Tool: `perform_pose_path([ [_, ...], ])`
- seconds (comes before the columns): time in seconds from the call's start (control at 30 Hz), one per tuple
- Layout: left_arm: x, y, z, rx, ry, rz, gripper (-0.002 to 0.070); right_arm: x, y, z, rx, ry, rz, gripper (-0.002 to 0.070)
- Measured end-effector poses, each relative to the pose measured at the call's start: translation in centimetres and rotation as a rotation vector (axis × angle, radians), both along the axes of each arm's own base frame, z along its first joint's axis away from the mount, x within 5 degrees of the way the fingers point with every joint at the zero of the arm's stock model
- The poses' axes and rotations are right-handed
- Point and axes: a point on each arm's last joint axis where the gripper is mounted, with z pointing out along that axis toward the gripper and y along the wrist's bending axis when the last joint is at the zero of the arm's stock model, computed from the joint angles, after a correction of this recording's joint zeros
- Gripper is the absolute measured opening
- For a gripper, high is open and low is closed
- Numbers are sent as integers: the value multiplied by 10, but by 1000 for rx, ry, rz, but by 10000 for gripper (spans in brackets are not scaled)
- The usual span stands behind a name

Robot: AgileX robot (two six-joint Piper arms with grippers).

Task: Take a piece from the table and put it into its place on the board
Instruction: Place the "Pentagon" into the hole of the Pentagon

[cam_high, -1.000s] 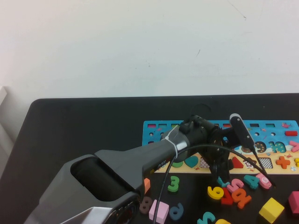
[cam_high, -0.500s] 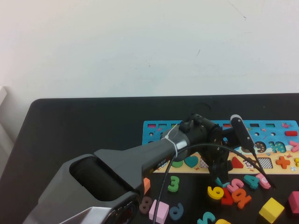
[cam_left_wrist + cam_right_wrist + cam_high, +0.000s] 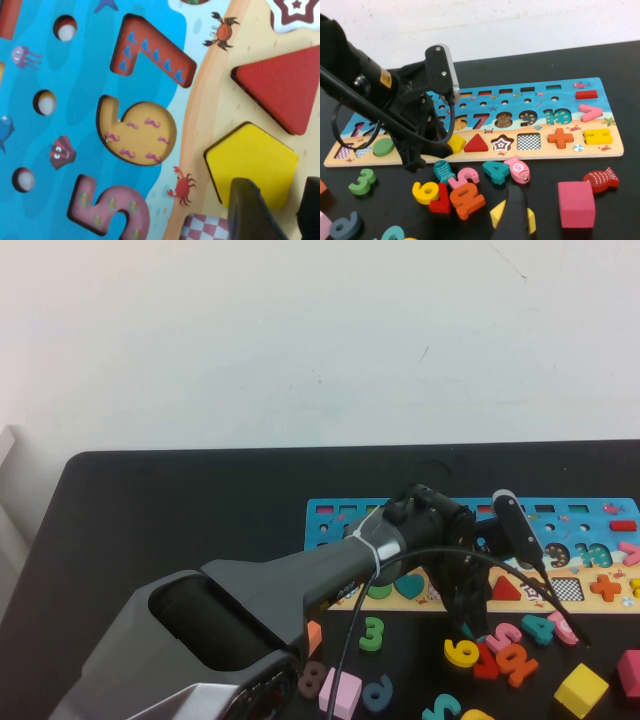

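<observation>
The small flat yellow pentagon block (image 3: 252, 165) sits in its slot on the long blue-and-sandy wooden puzzle board (image 3: 600, 145), mid-frame; left pincer (image 3: 280, 212) hovers above, grip unclear; right pincer (image 3: 516, 212) parked high.

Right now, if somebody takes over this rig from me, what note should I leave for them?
Left gripper: low over the board's sandy strip, jaws a little apart, holding nothing.
Right gripper: out of the high view, hanging over the loose pieces in front of the board.
The piece: the yellow pentagon lies flat in its slot, beside the red triangle.
Done: placing looks complete.
Left: probably only to lift the left arm straight up, clear of the board.
</observation>
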Motion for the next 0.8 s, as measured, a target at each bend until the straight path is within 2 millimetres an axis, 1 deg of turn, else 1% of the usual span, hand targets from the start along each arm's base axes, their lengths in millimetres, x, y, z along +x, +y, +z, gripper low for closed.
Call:
perform_pose_path([
  [0.23,0,0,2,4,-7,-7,199,0,0,0,0,0,0,593],
  [0.33,-3,-2,12,7,-28,-21,197,0,0,0,0,0,0,593],
  [0.47,-9,-9,32,-10,-60,-43,197,0,0,0,0,0,0,593],
  [0.6,-12,-8,51,-10,-73,-53,193,0,0,0,0,0,0,593],
  [0.7,-16,-6,66,2,-60,-55,157,0,0,0,0,0,0,592],
  [0.8,-22,0,84,11,-40,-44,64,0,0,0,0,0,0,593],
])
